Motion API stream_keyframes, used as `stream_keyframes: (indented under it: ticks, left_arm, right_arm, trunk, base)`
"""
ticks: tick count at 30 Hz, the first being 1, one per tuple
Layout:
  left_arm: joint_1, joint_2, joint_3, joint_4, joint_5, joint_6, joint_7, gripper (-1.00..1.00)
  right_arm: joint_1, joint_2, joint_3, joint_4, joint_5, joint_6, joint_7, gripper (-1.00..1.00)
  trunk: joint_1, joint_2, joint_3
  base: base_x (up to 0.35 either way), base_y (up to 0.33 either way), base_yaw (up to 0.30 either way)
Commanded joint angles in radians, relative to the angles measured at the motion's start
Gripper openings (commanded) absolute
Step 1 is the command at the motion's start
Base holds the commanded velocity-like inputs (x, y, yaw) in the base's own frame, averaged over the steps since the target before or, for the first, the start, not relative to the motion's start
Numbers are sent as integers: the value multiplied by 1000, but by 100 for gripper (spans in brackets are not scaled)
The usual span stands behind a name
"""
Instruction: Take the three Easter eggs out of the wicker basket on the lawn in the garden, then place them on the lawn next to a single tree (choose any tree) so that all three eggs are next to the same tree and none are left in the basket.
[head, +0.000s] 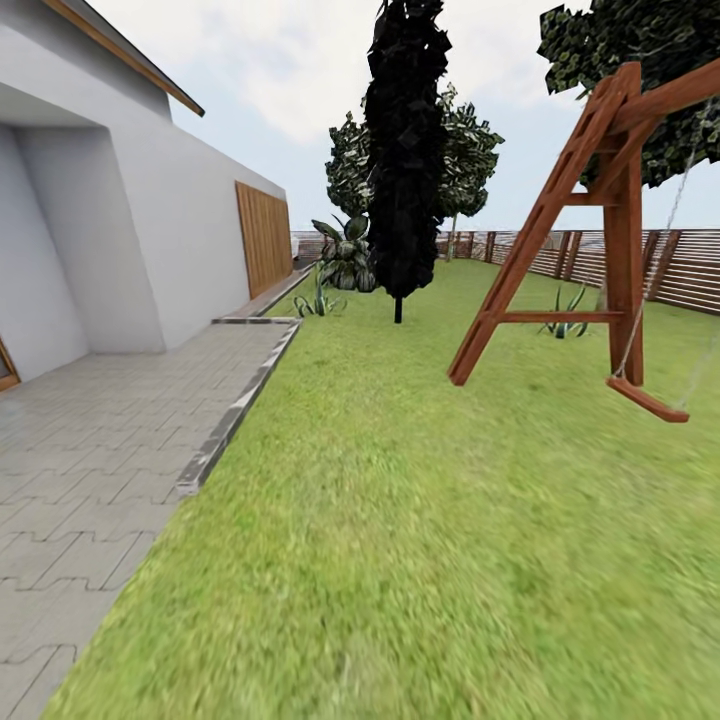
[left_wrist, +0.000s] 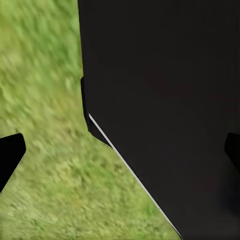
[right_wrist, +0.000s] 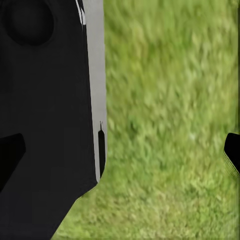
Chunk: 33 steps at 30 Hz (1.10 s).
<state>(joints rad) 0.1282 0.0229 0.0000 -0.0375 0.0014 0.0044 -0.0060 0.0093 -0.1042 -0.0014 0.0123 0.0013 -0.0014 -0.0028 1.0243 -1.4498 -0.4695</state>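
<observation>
While I roll along the wide bright green lawn (head: 420, 520), neither the basket nor any of the three eggs is before me, so I cannot say where they lie. Ahead I count one wooden A-frame swing (head: 600, 250) on the right, one tall dark column-shaped tree (head: 405, 150) mid-lawn, a leafy pale-trunked tree (head: 455, 160) behind it, and one grey paved path (head: 90, 470) beside one white house wall (head: 150, 230).

My left claw (left_wrist: 120, 152) hangs over grass beside my own dark body, fingertips far apart at the picture's edges, nothing between them. My right claw (right_wrist: 120, 152) is the same: spread wide, empty.

I judge painted eggs to be light, smooth and rounded, likely to slip and roll; I would pinch each across its widest middle, gently, one at a time.
</observation>
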Motion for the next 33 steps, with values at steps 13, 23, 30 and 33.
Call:
stream_keyframes:
  ticks: [13,23,30,33]
  left_arm:
    - [1,0,0,-2,0,0,-1,100]
    - [1,0,0,-2,0,1,-1,100]
    - [1,0,0,-2,0,1,-1,100]
    - [1,0,0,-2,0,1,-1,100]
  right_arm:
    - [0,0,0,0,0,0,0,100]
    - [0,0,0,0,0,0,0,100]
    - [0,0,0,0,0,0,0,100]
    - [0,0,0,0,0,0,0,100]
  trunk:
    - [1,0,-1]
    - [1,0,-1]
    - [1,0,-1]
    - [1,0,-1]
  base:
    - [345,0,0]
    - [345,0,0]
    - [345,0,0]
    - [345,0,0]
